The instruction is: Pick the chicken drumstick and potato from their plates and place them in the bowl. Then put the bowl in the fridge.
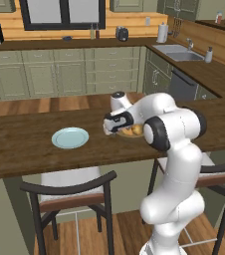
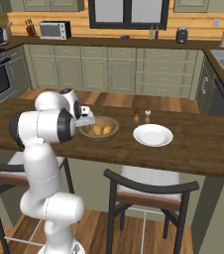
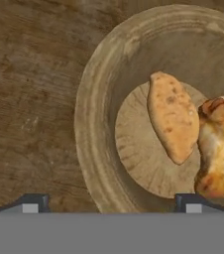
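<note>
Dark-tipped, your gripper (image 3: 109, 201) hangs released and empty above the bowl (image 3: 96, 99), one fingertip (image 3: 189, 201) over its floor. Inside the bowl, potato (image 3: 172, 116) touches chicken drumstick (image 3: 217, 149); a plate (image 1: 70, 137) sits well apart from it.

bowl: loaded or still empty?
Loaded. The potato and chicken drumstick both lie inside the wooden bowl, side by side on its floor.

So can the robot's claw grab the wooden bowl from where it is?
Probably yes. The claw hangs open right over the bowl, its tips straddling the near rim, with only the potato and drumstick lying inside.
</note>
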You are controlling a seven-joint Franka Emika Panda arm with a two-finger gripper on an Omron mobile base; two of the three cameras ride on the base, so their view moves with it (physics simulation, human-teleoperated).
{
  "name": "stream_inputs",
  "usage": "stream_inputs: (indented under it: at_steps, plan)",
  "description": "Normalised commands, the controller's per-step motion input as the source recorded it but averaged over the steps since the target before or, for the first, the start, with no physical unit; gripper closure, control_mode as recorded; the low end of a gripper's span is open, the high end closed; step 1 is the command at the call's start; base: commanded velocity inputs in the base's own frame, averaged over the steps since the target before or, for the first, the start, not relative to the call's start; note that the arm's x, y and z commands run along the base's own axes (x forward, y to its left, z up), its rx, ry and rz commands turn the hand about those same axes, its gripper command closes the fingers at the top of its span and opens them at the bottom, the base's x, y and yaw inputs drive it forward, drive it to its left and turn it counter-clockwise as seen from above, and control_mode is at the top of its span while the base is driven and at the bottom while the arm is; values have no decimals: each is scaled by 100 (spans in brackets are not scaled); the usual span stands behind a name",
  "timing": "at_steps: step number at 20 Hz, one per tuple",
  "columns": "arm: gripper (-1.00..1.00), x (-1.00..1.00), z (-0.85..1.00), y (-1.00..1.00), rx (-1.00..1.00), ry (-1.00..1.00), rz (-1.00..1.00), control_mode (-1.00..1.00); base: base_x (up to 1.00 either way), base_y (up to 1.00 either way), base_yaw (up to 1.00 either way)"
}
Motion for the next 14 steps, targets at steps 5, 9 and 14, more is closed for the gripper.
stream_inputs:
  at_steps: [5,9,14]
  plan:
    - [-100,18,-38,0,-10,0,9,-100,0,0,0]
    - [-100,38,-48,0,-4,0,5,-100,0,0,0]
    - [-100,26,-34,-3,0,0,4,-100,0,0,0]
